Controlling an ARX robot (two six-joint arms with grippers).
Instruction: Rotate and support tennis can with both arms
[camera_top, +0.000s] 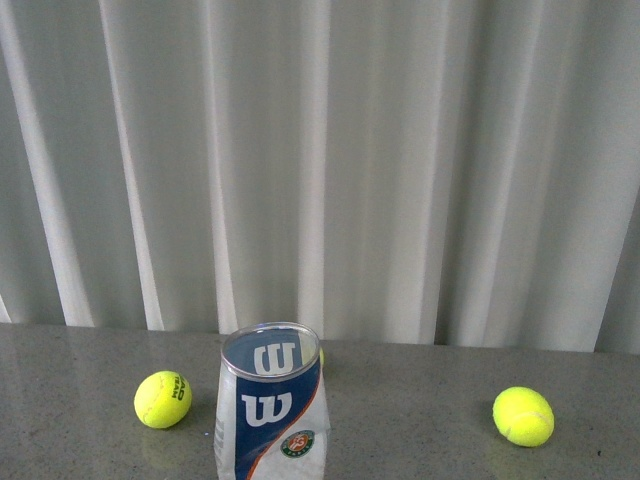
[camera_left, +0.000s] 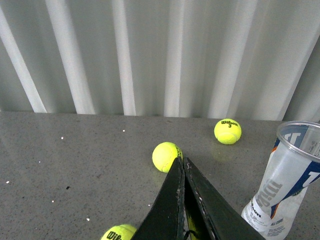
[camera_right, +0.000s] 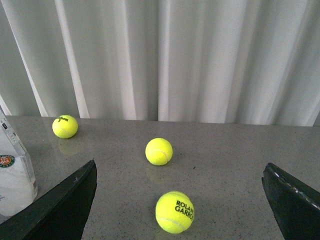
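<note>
Can (camera_top: 268, 410) stands upright, open top, at the counter's (camera_top: 420, 400) near edge, mid-width, balls scattered around. Left tool (camera_left: 184, 167) pressed together, right tool (camera_right: 180, 200) spread wide; neither touches the can. Nothing done yet, I judge: grasp, rotation, support all remain.

light: bright, even, diffuse thru white curtain (camera_top: 330, 160) | shadows: faint, soft under balls on tabletop (camera_top: 420, 420) | glare: mild sheen on tennis can (camera_top: 268, 405) rim | focus: sharp all views; left tool (camera_left: 184, 167) close, slightly soft
</note>
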